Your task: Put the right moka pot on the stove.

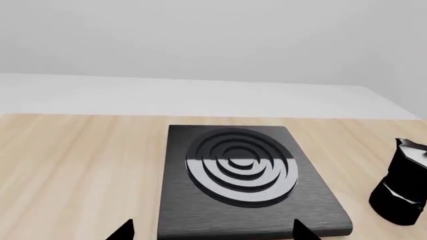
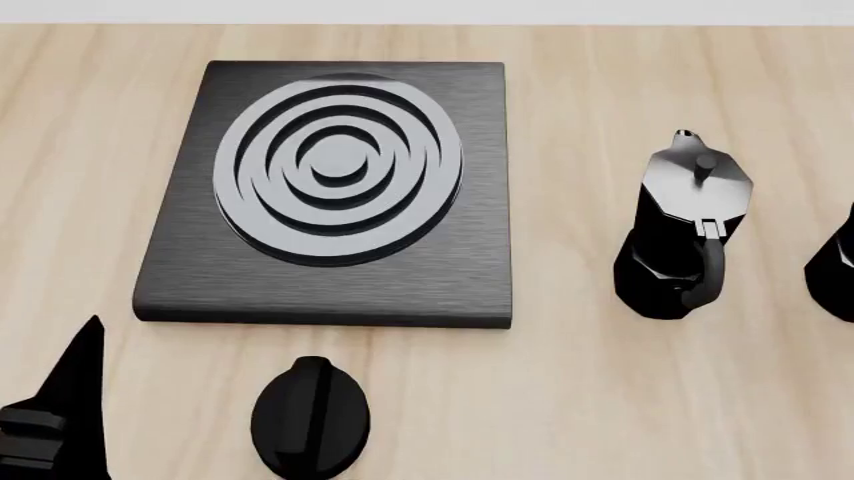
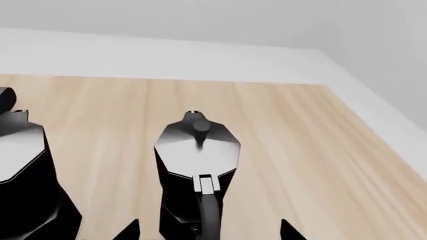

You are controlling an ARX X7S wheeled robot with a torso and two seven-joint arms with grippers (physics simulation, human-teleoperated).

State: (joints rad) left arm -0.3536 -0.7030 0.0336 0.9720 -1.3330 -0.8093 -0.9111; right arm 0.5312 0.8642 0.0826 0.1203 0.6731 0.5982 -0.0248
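Observation:
The right moka pot (image 3: 197,165), glossy black with a silvery lid, knob and curved handle, stands upright on the wooden table; in the head view only a sliver of it (image 2: 835,265) shows at the right edge. My right gripper (image 3: 208,231) is open, its two fingertips on either side of the pot's handle side, apart from it. The stove (image 2: 334,190), a flat black slab with concentric rings, lies at the left. My left gripper (image 1: 213,231) is open over the near edge of the stove (image 1: 247,175), holding nothing.
A second moka pot (image 2: 681,230) stands between the stove and the right pot; it also shows as the black pot (image 3: 23,170) and the pot (image 1: 403,185). A black oval knob (image 2: 310,415) lies in front of the stove. The table's right edge (image 3: 360,115) is near.

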